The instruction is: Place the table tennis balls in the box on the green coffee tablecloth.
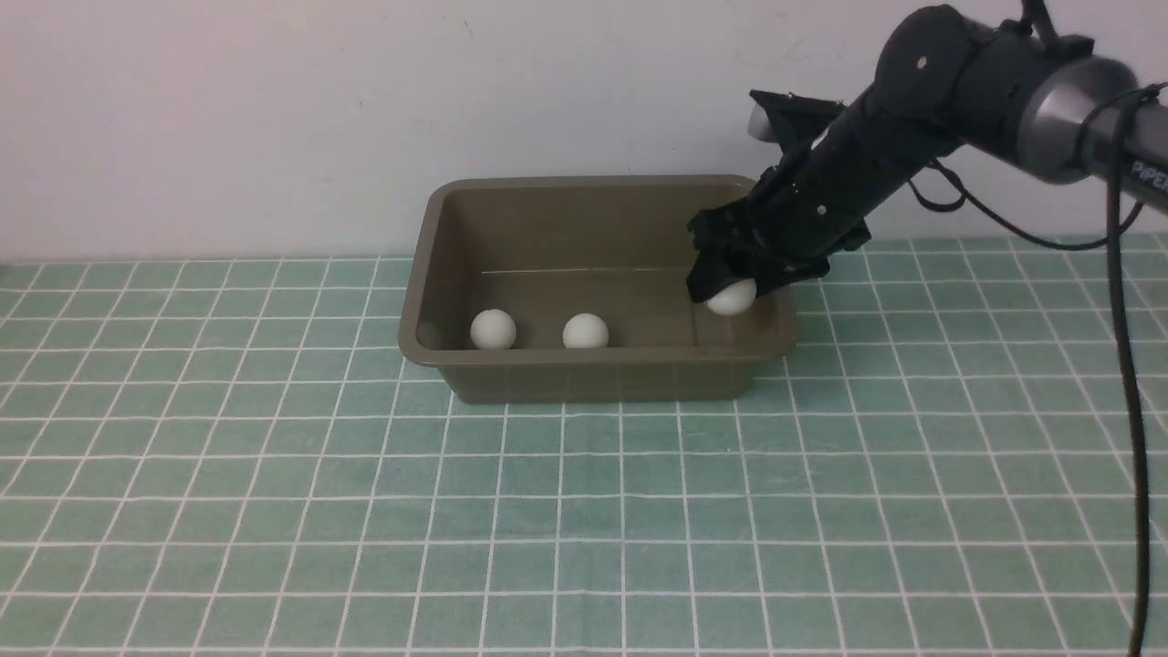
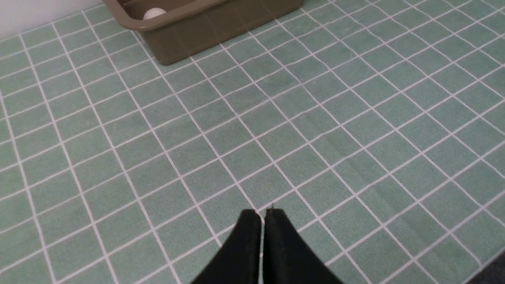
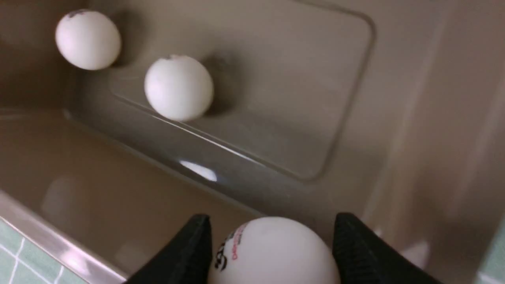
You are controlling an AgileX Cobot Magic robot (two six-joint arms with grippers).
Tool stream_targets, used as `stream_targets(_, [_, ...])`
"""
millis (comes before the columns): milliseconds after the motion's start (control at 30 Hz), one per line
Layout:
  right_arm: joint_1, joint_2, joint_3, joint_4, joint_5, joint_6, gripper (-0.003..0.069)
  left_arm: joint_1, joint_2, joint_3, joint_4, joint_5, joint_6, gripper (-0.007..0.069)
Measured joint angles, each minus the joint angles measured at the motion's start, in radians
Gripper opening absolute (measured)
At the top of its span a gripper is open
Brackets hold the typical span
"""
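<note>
The olive-brown box (image 1: 598, 374) stands on the green coffee tablecloth (image 1: 584, 511) near the back wall. Two white table tennis balls (image 1: 493, 328) (image 1: 585, 331) lie on its floor by the near wall; they also show in the right wrist view (image 3: 88, 39) (image 3: 178, 87). My right gripper (image 1: 730, 290) is shut on the third ball (image 1: 732, 297), holding it inside the box's right end, above the floor. In the right wrist view the ball (image 3: 272, 252) sits between both black fingers (image 3: 189, 252). My left gripper (image 2: 263, 215) is shut and empty over bare cloth, well away from the box (image 2: 221, 29).
A plain white wall rises right behind the box. The right arm's black cable (image 1: 1127, 383) hangs down at the far right of the front view. The cloth's edge (image 2: 489, 268) shows in a corner of the left wrist view.
</note>
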Motion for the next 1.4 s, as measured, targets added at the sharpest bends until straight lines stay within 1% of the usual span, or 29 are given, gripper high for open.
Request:
stream_targets(133, [0.023, 0.000, -0.001, 0.004, -0.042, -0.026, 0.0375, 0.000, 0.000, 0.000, 0.000, 0.000, 0.000, -0.0004])
stream_targets(233, [0.034, 0.000, -0.001, -0.001, -0.068, -0.029, 0.0416, 0.000, 0.000, 0.000, 0.000, 0.000, 0.000, -0.0004])
stream_targets(367, [0.035, 0.000, -0.001, -0.010, -0.081, -0.030, 0.0454, 0.000, 0.000, 0.000, 0.000, 0.000, 0.000, -0.0004])
stream_targets(467, [0.035, -0.001, -0.001, -0.014, -0.086, -0.030, 0.0458, 0.000, 0.000, 0.000, 0.000, 0.000, 0.000, -0.0004])
stream_targets(533, [0.035, -0.008, -0.001, -0.021, -0.084, -0.030, 0.0447, 0.000, 0.000, 0.000, 0.000, 0.000, 0.000, -0.0004])
stream_targets(600, [0.030, -0.030, -0.015, -0.071, -0.054, -0.029, 0.0403, 0.000, 0.000, 0.000, 0.000, 0.000, 0.000, -0.0004])
stream_targets(667, [0.018, -0.063, -0.046, -0.142, -0.008, -0.014, 0.0333, 0.000, 0.000, 0.000, 0.000, 0.000, 0.000, -0.0004])
stream_targets(700, [0.012, -0.079, -0.065, -0.188, 0.019, 0.002, 0.0286, 0.000, 0.000, 0.000, 0.000, 0.000, 0.000, -0.0004])
stream_targets(733, [-0.001, -0.106, -0.083, -0.239, 0.048, 0.024, 0.0222, 0.000, 0.000, 0.000, 0.000, 0.000, 0.000, -0.0004])
stream_targets(833, [-0.037, -0.186, -0.102, -0.373, 0.087, 0.072, 0.0067, 0.000, 0.000, 0.000, 0.003, -0.001, 0.000, -0.0004])
stream_targets(867, [-0.050, -0.220, -0.103, -0.398, 0.099, 0.087, 0.0038, 0.000, 0.000, 0.000, 0.006, -0.001, 0.000, -0.0004])
stream_targets(933, [-0.073, -0.265, -0.103, -0.425, 0.105, 0.096, 0.0013, 0.000, 0.000, 0.000, 0.017, -0.001, 0.000, -0.0004])
stream_targets(1033, [-0.099, -0.350, -0.104, -0.434, 0.109, 0.096, -0.0008, 0.000, 0.000, 0.000, 0.031, -0.004, 0.000, -0.0004])
stream_targets(1233, [-0.105, -0.538, -0.080, -0.432, 0.079, 0.082, -0.0015, 0.000, 0.000, 0.000, 0.058, -0.031, 0.000, -0.0004])
stream_targets(1333, [-0.105, -0.686, 0.010, -0.412, 0.003, 0.040, -0.0016, 0.000, 0.000, 0.000, 0.067, -0.051, 0.000, -0.0004])
stream_targets(1367, [-0.105, -0.771, 0.090, -0.408, -0.068, 0.018, -0.0016, 0.000, 0.000, 0.000, 0.067, -0.056, 0.000, -0.0004])
stream_targets(1400, [-0.105, -0.814, 0.138, -0.405, -0.090, 0.012, -0.0016, 0.000, 0.000, 0.000, 0.067, -0.057, 0.000, -0.0004])
